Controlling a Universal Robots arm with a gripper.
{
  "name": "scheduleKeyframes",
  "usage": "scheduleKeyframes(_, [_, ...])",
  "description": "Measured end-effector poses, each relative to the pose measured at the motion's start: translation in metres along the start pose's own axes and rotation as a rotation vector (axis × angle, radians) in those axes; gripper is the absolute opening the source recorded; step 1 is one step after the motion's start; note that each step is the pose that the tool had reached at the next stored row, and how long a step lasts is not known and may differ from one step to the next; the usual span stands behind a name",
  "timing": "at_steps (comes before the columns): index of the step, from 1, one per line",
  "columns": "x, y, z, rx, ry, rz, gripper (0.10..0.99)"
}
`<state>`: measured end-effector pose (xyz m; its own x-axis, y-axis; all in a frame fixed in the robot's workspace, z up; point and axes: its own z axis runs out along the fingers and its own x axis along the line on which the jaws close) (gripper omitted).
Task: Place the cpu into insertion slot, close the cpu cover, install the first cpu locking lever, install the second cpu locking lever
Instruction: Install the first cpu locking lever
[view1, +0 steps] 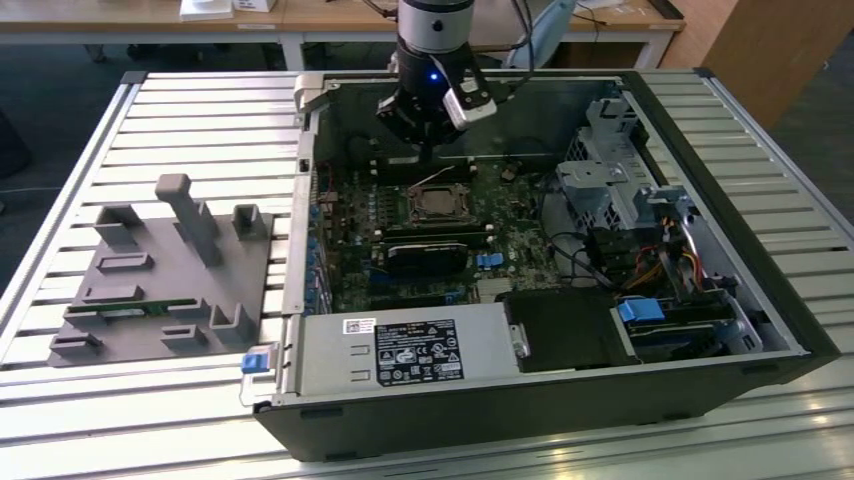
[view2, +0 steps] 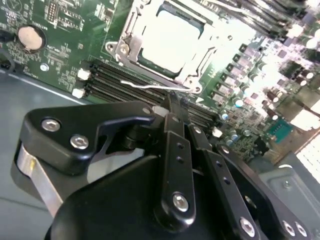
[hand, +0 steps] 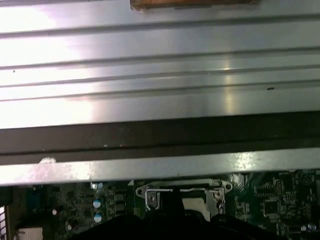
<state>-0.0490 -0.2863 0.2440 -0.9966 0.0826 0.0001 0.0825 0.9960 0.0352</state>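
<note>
Second wrist view – pincer closed together, empty, just above a wire lever, cpu seated under the cpu cover.

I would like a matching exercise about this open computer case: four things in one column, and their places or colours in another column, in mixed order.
Things:
1. cpu
2. pincer
3. grey fixture block
4. power supply box

Descriptions:
A. on the slatted table, at the exterior view's left of the case
B. silvery top, seated in the socket frame
C. hangs above the motherboard
D. carries a white label

Pairs: 1-B, 2-C, 3-A, 4-D
</note>
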Motion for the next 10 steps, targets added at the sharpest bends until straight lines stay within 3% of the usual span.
scheduleKeyframes(2, [-0.0002,0.0001,0.0017,-0.011,0.0003,0.0,0.106])
scheduleKeyframes(7, [-0.0005,-0.0002,0.0077,-0.011,-0.0074,-0.005,0.106])
scheduleKeyframes(10, [-0.0005,-0.0002,0.0093,-0.012,-0.0134,-0.036,0.106])
